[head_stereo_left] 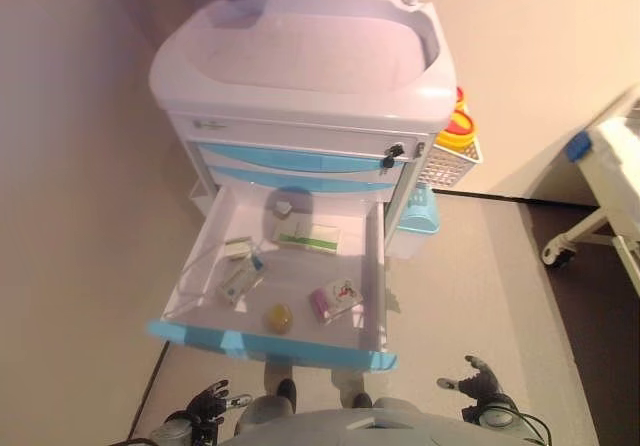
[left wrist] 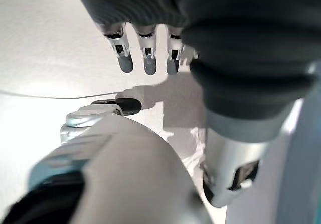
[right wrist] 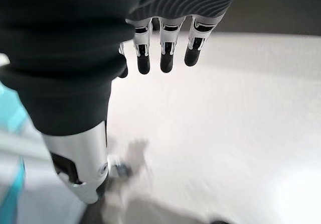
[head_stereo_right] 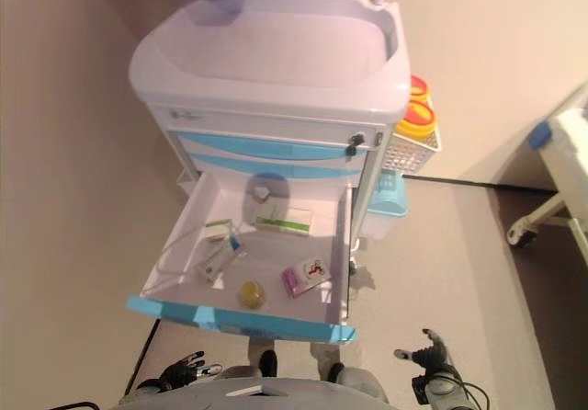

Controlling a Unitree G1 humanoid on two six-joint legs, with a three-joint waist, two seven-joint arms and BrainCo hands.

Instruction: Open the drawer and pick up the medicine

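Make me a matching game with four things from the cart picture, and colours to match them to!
Things:
1. drawer front
2. round thing in the drawer
3. box near the drawer's right wall
4. cart top

Colours:
A. white
B. pink
C. blue
D. yellow

Pairs: 1-C, 2-D, 3-B, 4-A

Left hand point(head_stereo_left: 207, 403) and right hand point(head_stereo_left: 478, 379) hang low, fingers relaxed, holding nothing
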